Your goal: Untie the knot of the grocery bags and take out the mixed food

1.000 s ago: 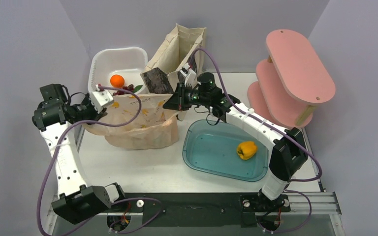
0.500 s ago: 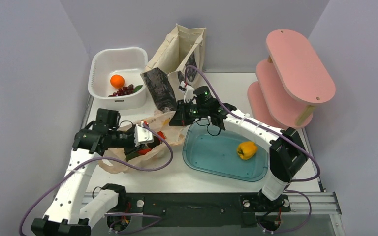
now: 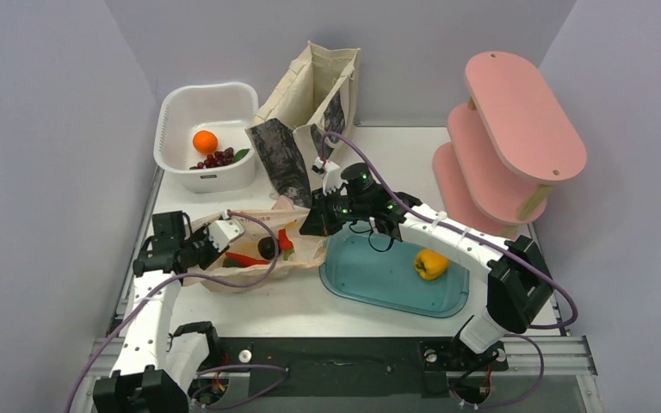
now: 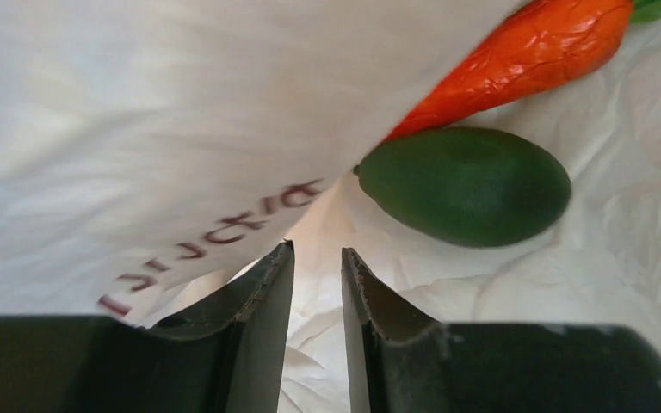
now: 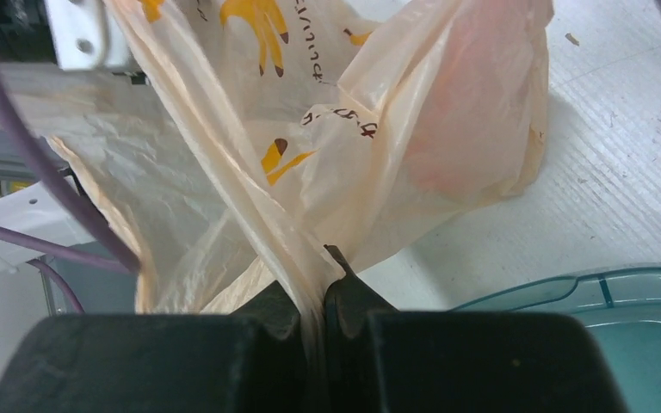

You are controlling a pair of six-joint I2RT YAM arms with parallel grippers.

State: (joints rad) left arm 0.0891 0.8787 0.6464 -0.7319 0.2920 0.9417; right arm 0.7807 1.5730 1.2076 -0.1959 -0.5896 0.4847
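Observation:
The peach-orange plastic grocery bag lies slumped on the table with its mouth agape; the knot is out of view. Inside it show two orange carrots and a dark green avocado. My left gripper reaches into the mouth from the left. In the left wrist view its jaws stand a little open with only bag film behind them, short of the avocado and a carrot. My right gripper is shut on a twisted strip of the bag at its right end. The canvas tote stands behind.
A white basket with an orange and grapes sits at the back left. A teal tub holding a yellow bell pepper lies right of the bag, under my right arm. A pink tiered shelf stands at the right.
My left arm swung down from the bag's upper left into its mouth and its jaws parted. The bag sank flat and opened, baring the food. My right gripper came lower, still holding the bag.

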